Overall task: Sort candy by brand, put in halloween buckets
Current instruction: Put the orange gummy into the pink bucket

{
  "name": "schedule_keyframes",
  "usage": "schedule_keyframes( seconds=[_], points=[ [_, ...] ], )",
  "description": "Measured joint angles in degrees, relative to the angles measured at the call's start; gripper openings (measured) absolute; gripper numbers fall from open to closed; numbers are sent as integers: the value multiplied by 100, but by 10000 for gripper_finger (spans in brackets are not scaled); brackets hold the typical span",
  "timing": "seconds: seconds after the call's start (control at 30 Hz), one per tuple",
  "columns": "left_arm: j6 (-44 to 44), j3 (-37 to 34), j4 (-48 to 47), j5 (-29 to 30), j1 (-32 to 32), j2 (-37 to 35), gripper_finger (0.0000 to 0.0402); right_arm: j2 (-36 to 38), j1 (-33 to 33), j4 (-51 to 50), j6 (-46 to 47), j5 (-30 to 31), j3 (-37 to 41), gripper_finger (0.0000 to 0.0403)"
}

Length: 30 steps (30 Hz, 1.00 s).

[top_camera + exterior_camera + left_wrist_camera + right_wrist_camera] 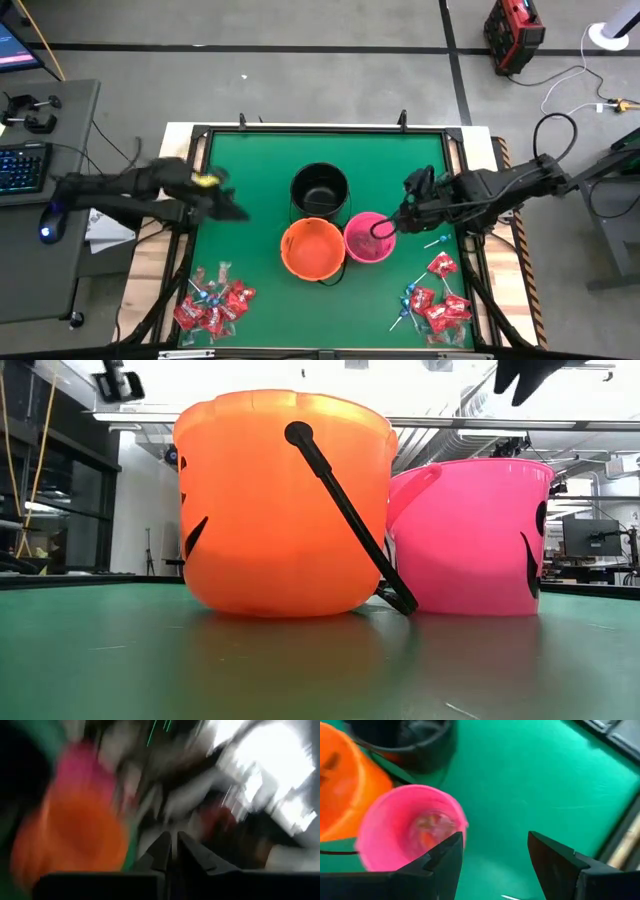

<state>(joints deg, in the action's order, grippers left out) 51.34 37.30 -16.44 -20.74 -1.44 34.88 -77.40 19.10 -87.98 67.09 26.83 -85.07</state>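
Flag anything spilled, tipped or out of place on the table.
Nothing stands out. The black bucket, orange bucket and pink bucket stand upright together, and the candy lies in two piles on the green mat.

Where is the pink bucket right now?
In the high view, the pink bucket sits right of center, touching the orange bucket, with the right gripper beside it.
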Motion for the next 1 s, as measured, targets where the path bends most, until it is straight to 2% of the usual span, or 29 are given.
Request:
schedule_keyframes(
  seconds=[0.07,0.13,0.2,0.3,0.43,0.63,0.8,1.0],
  points=[
    [-191,442,-1449,-379,-373,661,42,-3,-19,-158,0,40,5,215],
    [-242,638,-2616,-423,-829,1168,59,-1,-44,-198,-8,138,5,215],
    [-124,691,-3296,-419,-1274,1552,73,-3,-47,-194,-28,236,5,215],
    [638,645,-4100,-83,-1954,2038,91,-3,-47,-195,-39,323,5,215],
    [2001,658,-4223,782,-2857,2525,106,-4,-47,-195,-126,422,8,215],
    [3571,658,-3828,1169,-3590,3304,111,-5,-47,-198,-498,465,8,215],
    [4135,658,-4013,1279,-3761,3996,111,-5,-47,-195,-608,461,8,215],
    [4157,658,-3623,1281,-3762,4636,111,-5,-47,-196,-608,457,8,215]
  ],
)
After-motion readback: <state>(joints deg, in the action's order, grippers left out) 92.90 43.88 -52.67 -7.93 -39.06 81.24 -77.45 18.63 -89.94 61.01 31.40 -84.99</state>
